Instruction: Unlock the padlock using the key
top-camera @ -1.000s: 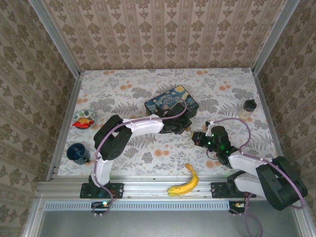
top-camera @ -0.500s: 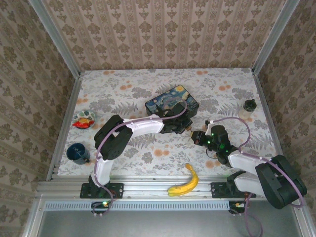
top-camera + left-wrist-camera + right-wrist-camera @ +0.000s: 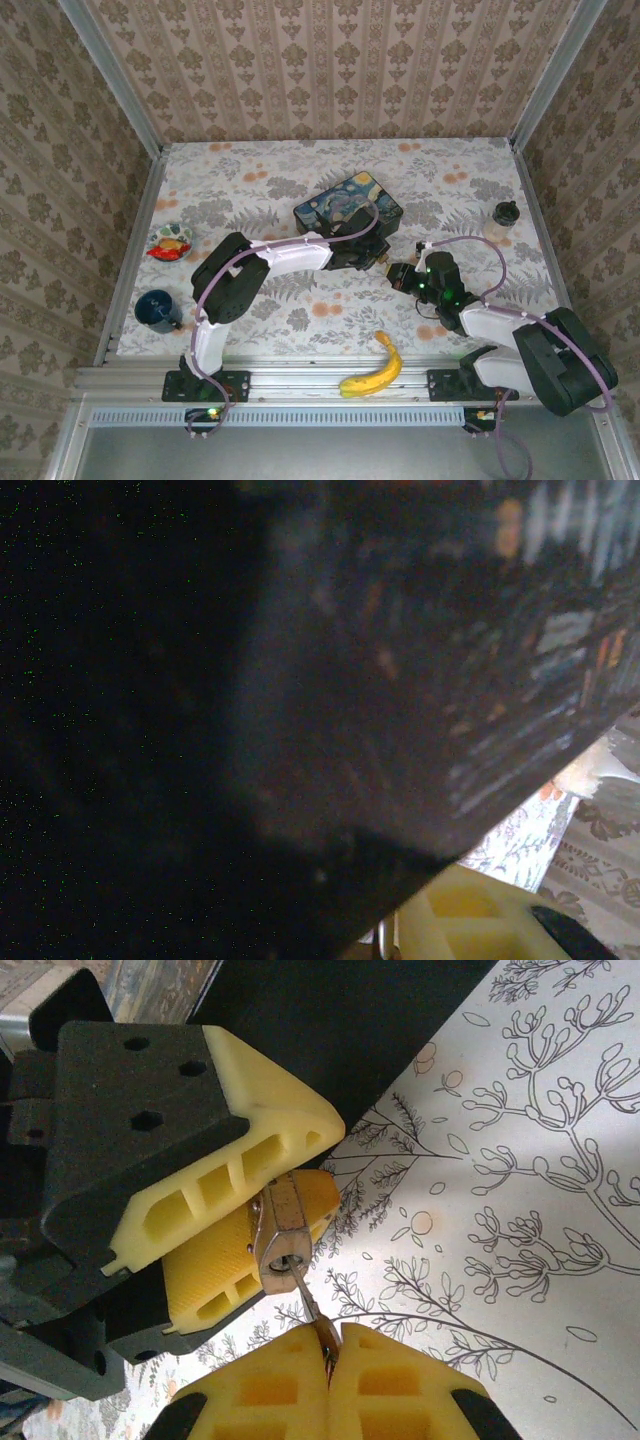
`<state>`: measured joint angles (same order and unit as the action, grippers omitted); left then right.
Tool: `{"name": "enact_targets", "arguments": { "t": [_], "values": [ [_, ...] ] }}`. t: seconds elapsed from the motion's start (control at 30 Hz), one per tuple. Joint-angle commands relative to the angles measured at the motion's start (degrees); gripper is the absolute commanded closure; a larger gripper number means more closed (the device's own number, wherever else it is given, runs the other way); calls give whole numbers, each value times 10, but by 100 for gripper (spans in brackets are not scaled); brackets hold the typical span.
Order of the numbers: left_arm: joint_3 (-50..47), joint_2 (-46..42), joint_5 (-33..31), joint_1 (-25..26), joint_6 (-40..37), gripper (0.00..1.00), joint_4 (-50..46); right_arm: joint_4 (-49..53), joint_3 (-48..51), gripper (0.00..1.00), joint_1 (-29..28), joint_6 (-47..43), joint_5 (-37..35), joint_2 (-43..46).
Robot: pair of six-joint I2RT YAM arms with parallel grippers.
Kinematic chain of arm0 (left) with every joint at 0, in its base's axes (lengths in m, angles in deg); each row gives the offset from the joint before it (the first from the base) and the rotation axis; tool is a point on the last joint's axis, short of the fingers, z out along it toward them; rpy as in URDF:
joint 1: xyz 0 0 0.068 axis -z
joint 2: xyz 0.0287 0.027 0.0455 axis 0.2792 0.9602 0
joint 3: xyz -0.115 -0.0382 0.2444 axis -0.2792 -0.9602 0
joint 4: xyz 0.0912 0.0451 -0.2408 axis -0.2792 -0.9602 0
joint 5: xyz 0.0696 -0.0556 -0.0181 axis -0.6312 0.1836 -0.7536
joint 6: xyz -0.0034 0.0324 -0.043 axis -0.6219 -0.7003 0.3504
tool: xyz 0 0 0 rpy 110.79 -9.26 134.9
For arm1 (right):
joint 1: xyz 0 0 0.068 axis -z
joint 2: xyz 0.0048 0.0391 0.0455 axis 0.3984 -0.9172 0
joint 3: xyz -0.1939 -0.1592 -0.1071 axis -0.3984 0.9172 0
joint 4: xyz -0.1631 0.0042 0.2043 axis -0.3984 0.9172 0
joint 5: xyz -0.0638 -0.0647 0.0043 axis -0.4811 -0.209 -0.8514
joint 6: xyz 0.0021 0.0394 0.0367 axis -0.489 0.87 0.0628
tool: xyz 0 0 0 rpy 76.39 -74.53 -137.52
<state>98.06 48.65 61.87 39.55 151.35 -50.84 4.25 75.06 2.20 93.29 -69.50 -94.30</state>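
From above, the left pincer (image 3: 383,262) and right pincer (image 3: 397,278) meet nose to nose, just in front of the painted tin (image 3: 348,205).

The left wrist view is dark and blurry, with one yellow finger (image 3: 470,920) at the bottom.

In the right wrist view, the right pincer is squeezed tight on the key (image 3: 308,1305). The left pincer grips the little padlock (image 3: 282,1232). The key's tip sits right at the keyhole. I think the key is going in now. Next it needs a straight push, then a turn.

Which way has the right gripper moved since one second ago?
Yes, slightly: the right gripper edged toward the painted tin, away from the banana.
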Motion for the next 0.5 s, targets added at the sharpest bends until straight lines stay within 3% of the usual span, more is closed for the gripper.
{"name": "enact_targets", "arguments": {
  "t": [0.0,0.47],
  "values": [
    [-3,13,51,11,28,100,24,-31,-20,100,-4,14,-29,-10],
    [17,26,67,21,24,100,23,-14,-73,100,-10,38,3,-2]
  ]
}}
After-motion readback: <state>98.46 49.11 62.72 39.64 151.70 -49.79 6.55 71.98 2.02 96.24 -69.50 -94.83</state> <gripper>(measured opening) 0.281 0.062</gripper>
